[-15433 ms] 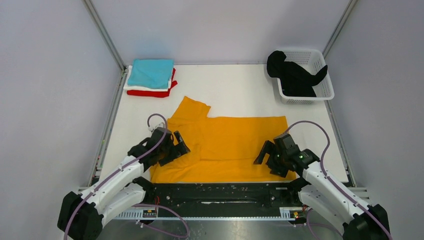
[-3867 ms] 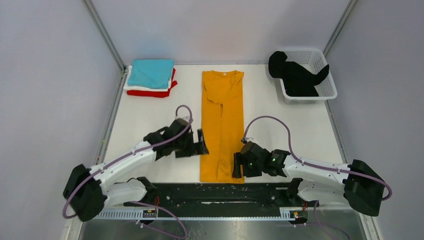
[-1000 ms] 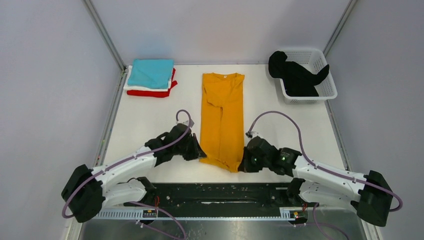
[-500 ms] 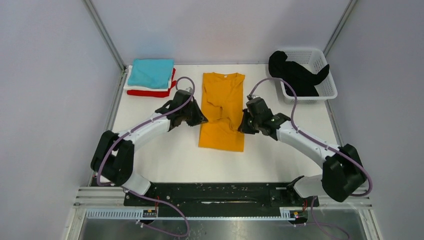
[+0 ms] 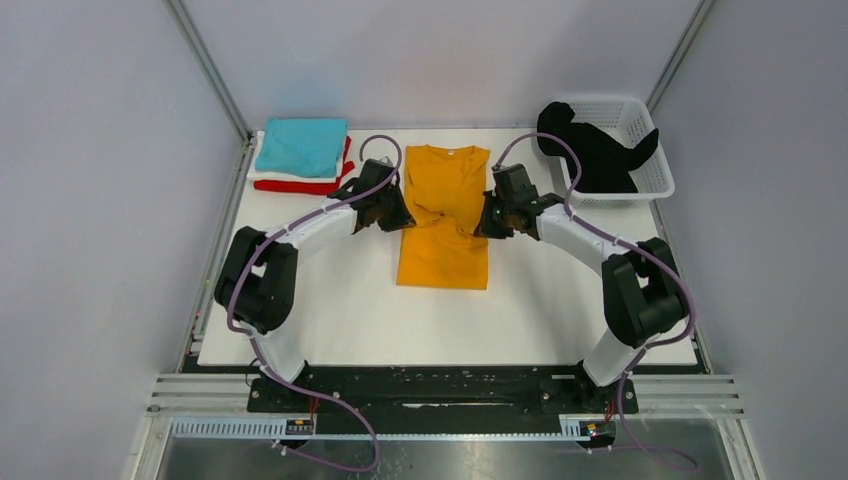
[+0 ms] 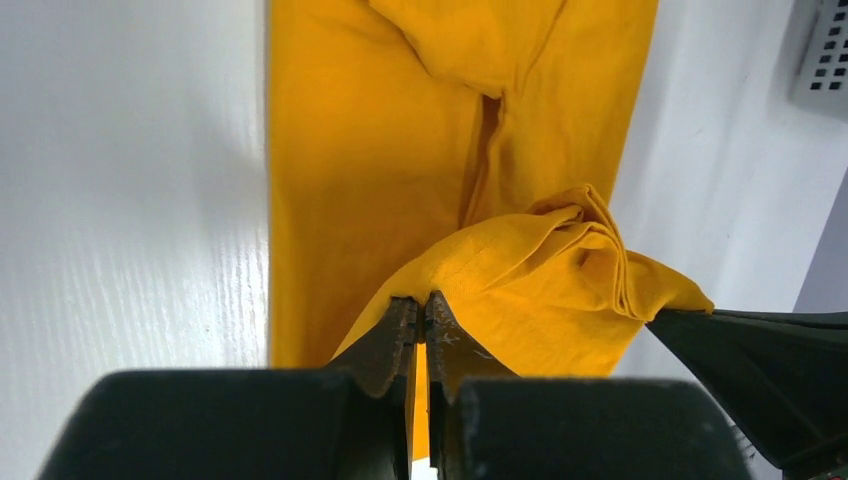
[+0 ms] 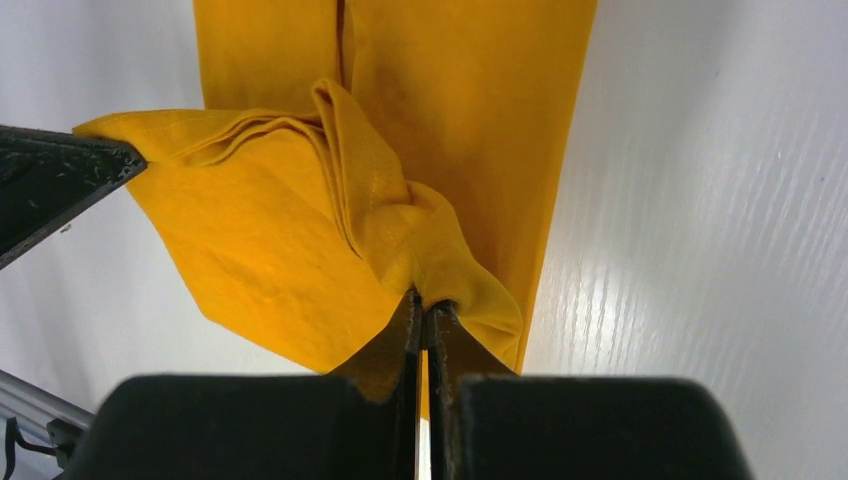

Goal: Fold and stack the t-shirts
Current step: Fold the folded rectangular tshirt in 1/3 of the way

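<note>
A mustard-orange t-shirt (image 5: 445, 215) lies as a long narrow strip in the middle of the white table, its near end doubled back over itself. My left gripper (image 5: 398, 214) is shut on the lifted hem's left corner (image 6: 470, 270). On the opposite side my right gripper (image 5: 486, 222) is shut on the right corner (image 7: 430, 250). The cloth hangs bunched between the two grips above the lower layer. A stack of folded t-shirts, teal (image 5: 300, 145) over white and red, sits at the back left. A black t-shirt (image 5: 592, 155) hangs out of the basket.
The white lattice basket (image 5: 640, 130) stands at the back right corner. Metal frame posts and grey walls close in the table on three sides. Both arms stretch far over the table toward the back.
Both grippers have carried the shirt's near end away from the table's front toward the collar. The orange strip now shows about two thirds of its former length.
</note>
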